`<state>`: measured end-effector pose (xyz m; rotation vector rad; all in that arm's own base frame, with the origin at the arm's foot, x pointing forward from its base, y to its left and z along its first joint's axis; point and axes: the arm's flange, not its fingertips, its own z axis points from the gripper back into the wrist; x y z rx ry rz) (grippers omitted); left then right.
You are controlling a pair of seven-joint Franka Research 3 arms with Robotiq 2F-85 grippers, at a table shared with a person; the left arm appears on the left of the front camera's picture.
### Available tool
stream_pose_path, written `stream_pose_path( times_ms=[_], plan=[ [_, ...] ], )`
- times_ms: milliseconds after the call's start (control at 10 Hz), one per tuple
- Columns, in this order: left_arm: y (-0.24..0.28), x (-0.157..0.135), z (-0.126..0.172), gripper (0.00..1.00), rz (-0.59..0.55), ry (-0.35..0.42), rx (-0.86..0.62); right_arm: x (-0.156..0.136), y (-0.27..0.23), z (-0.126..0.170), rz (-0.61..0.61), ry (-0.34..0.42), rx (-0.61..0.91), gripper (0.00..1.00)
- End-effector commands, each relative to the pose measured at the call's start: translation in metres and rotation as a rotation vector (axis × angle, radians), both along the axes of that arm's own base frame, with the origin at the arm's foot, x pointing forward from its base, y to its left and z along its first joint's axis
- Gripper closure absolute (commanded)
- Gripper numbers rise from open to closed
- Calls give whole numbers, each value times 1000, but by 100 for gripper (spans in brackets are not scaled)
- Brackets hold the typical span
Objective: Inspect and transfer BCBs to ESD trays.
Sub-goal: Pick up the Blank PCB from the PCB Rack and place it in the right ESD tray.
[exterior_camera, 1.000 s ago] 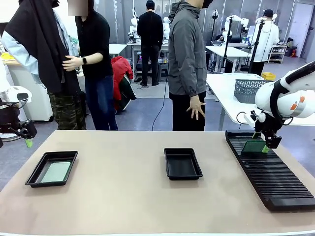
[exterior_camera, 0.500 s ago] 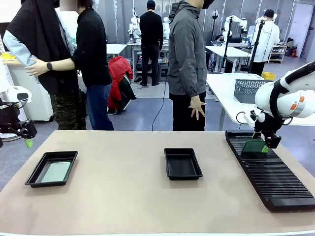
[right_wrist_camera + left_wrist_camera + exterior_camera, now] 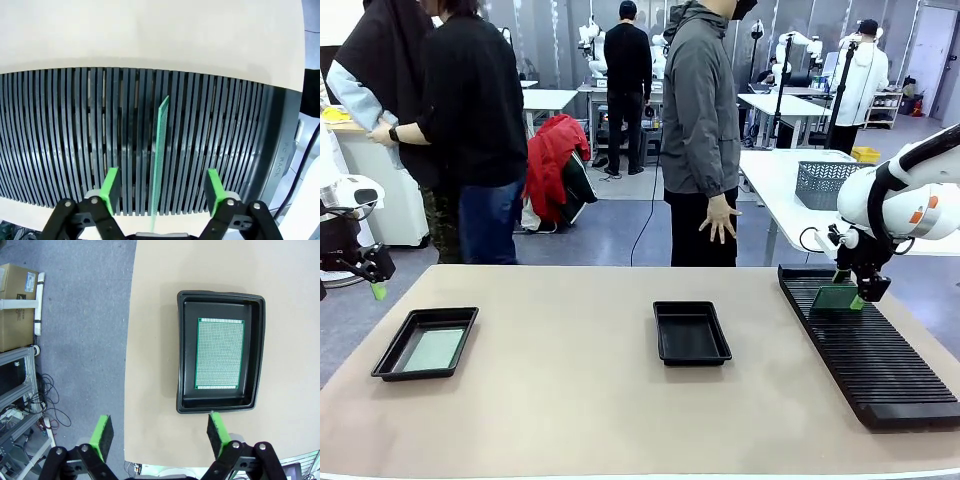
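Observation:
A green BCB stands on edge in a slot of the black ribbed rack. My right gripper straddles it, open, with a gap between each green pad and the board. From the front, the same BCB sits at the rack's far end under the right gripper. One ESD tray at the table's left holds a flat BCB. Another ESD tray lies at mid-table with nothing in it. My left gripper hangs open off the table's left edge, above and beside the left tray with its BCB.
The long rack runs along the table's right side. A person in a grey jacket stands at the far edge, one hand hanging down. A grey mesh basket sits on another table behind. Bare tabletop lies between the trays.
People behind the table's left side have shifted about. Both arms and the upright board stay where they were.

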<state>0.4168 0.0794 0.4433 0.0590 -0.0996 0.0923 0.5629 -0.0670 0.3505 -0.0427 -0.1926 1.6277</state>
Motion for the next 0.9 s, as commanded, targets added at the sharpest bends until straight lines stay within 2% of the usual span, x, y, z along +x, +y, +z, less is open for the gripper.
stream_pose_path(
  times_ms=[0,300,400,500,800],
  plan=[
    [0,1,-1,0,0,-3,1,-1,-1,2,-16,-25,-25,24],
    [0,1,-1,0,0,-3,1,0,0,3,-14,-14,-28,38],
    [0,1,-1,0,0,-3,1,1,1,4,-13,-4,-31,46],
    [0,1,-1,0,0,-3,1,2,0,3,-19,-7,-33,49],
    [0,1,-1,0,0,-3,1,4,1,4,-22,0,-33,68]
  ],
)
